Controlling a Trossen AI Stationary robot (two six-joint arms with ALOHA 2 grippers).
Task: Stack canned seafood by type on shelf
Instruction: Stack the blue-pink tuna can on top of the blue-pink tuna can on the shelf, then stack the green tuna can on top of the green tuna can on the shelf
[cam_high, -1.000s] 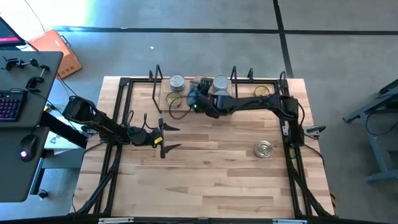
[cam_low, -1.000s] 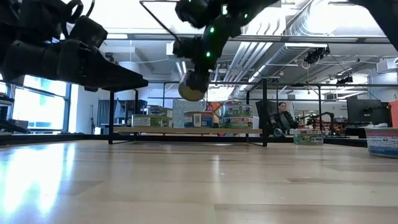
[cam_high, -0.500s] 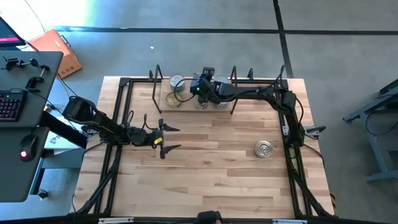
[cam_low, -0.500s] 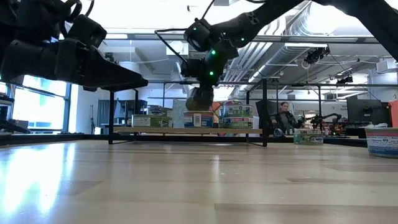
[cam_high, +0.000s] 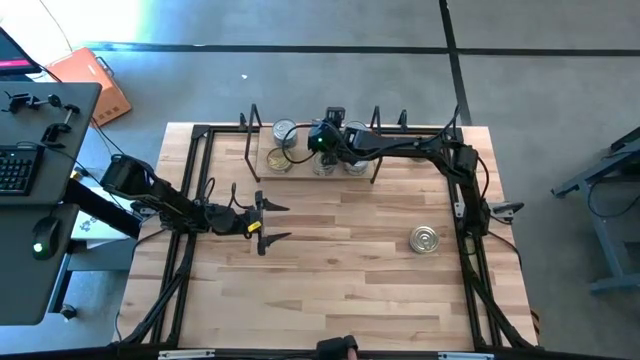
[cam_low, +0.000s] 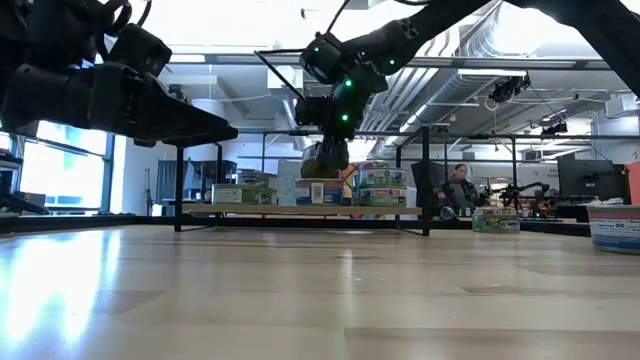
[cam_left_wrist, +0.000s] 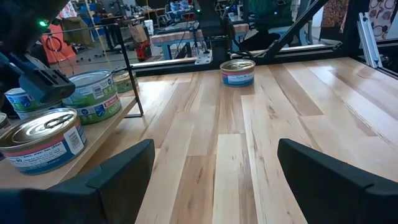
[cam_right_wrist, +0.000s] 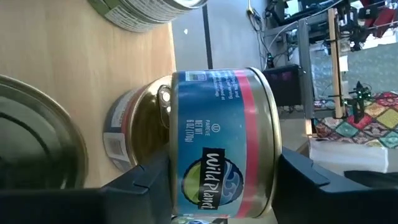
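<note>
My right gripper (cam_high: 320, 142) is shut on a blue-and-red-labelled can (cam_right_wrist: 224, 143) and holds it over the shelf (cam_high: 300, 166) at the table's far edge, just above a gold-topped can (cam_right_wrist: 138, 127) standing on the board. More cans stand on the shelf: a silver-topped one (cam_high: 285, 131), a gold-topped one (cam_high: 278, 158), and a green-labelled one (cam_left_wrist: 93, 94). Two cans rest on their bases on the table at the right. My left gripper (cam_high: 266, 222) waits open at the table's left, touching nothing. My right gripper pinches the can between its two fingers (cam_right_wrist: 149, 183), one on each flat end, near the rim (cam_right_wrist: 177, 180). The fingers reach in from the table's right, slanting a little down. The can is lifted clear, roughly upright, over the gold-topped can.
Thin black wire uprights (cam_low: 427, 180) stand at the shelf's ends and back. A dark frame (cam_high: 200, 180) borders the tabletop. Open wood lies between the shelf and the near edge. A person (cam_low: 458, 190) sits in the room beyond.
My right gripper has carried the can toward the table's far edge and somewhat down, from in front of the shelf to over the cans on it, rolling a little. Most of the move came early; it has since nearly stopped.
</note>
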